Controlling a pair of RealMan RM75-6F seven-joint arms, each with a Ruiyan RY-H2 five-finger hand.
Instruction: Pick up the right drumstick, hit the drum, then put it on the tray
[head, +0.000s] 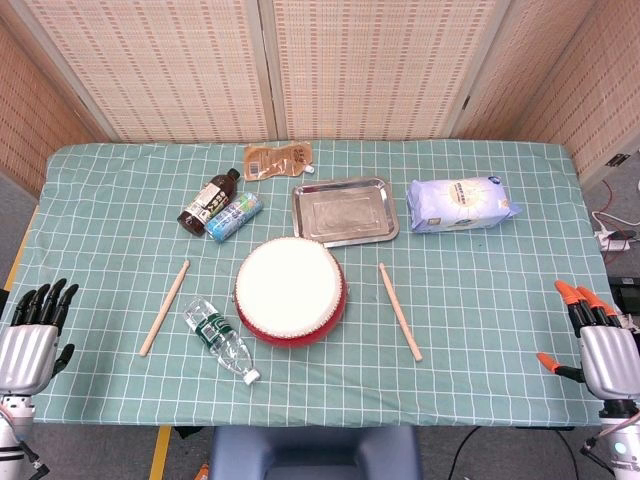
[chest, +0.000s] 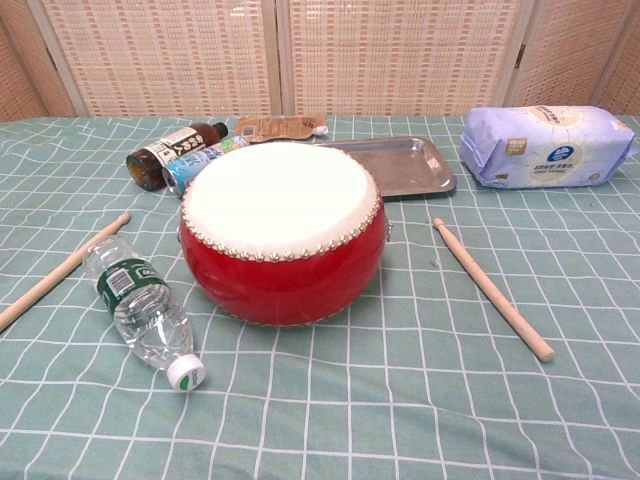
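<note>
Right hand (head: 606, 352): I see it empty, fingers spread, at the near right table edge.
Right drumstick (head: 400, 311): flat on table, right of drum (head: 290, 290), untouched.
Tray (head: 345, 211): beyond drum.
Risk: I judge the thin stick could roll away under my fingers.

Far wall: we see folding screens (head: 330, 65) of pale woven panels in light frames, running the full width behind the table.
Table: we see a green cloth (head: 480, 300) with a white grid covering it.
Floor: we make out grey floor at the left with a yellow stripe (head: 160, 452) near the table's near edge.
Right side: we notice cables and a white power strip (head: 612, 238).
Light: even and soft.
</note>
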